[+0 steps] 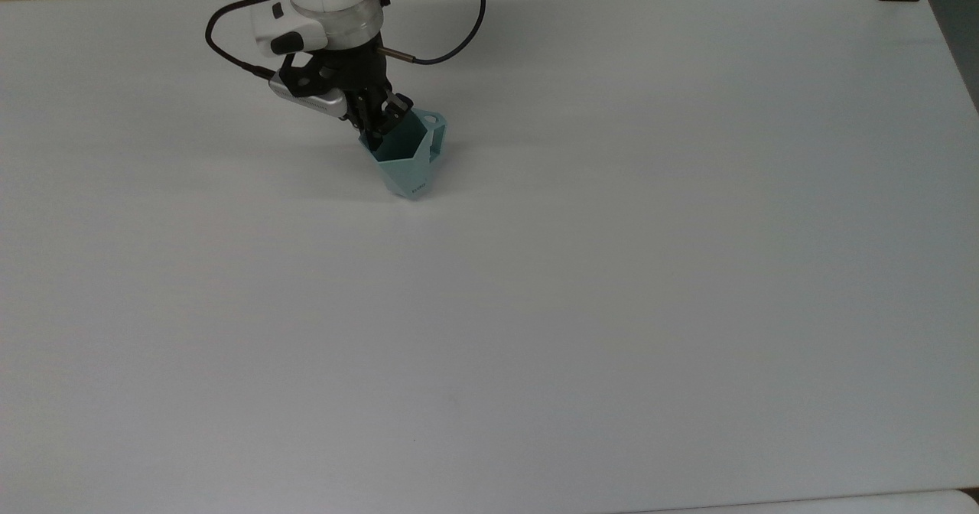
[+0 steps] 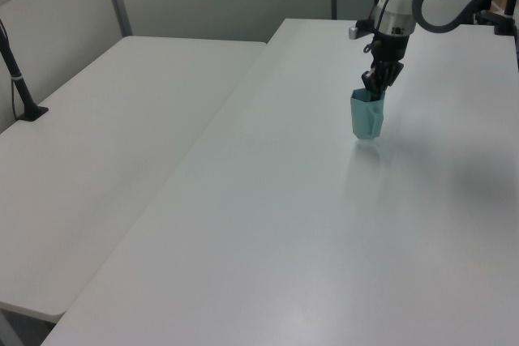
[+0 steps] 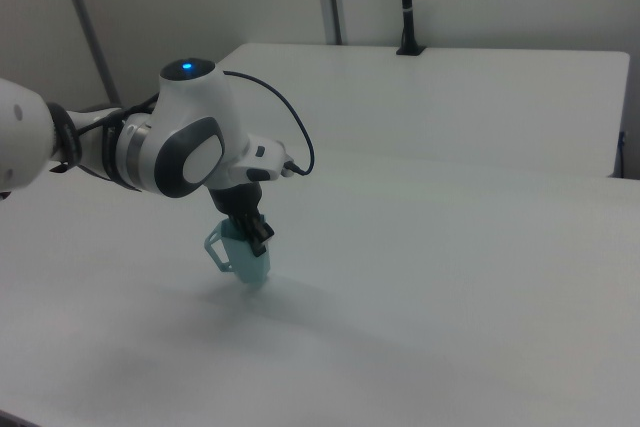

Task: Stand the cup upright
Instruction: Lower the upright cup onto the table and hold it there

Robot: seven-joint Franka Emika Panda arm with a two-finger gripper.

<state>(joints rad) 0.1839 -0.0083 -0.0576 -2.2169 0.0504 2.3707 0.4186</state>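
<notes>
The pale teal faceted cup (image 1: 408, 154) is held mouth-up, narrow base just above the white table (image 1: 612, 307).

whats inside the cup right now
One finger of the gripper reaches into the cup, pinching its rim wall. The inside bottom is hidden by the fingers and shadow.

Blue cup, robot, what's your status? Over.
Gripper clamped on rim of pale teal faceted cup. Cup mouth-up, base just above white table. Nothing nearby.
</notes>
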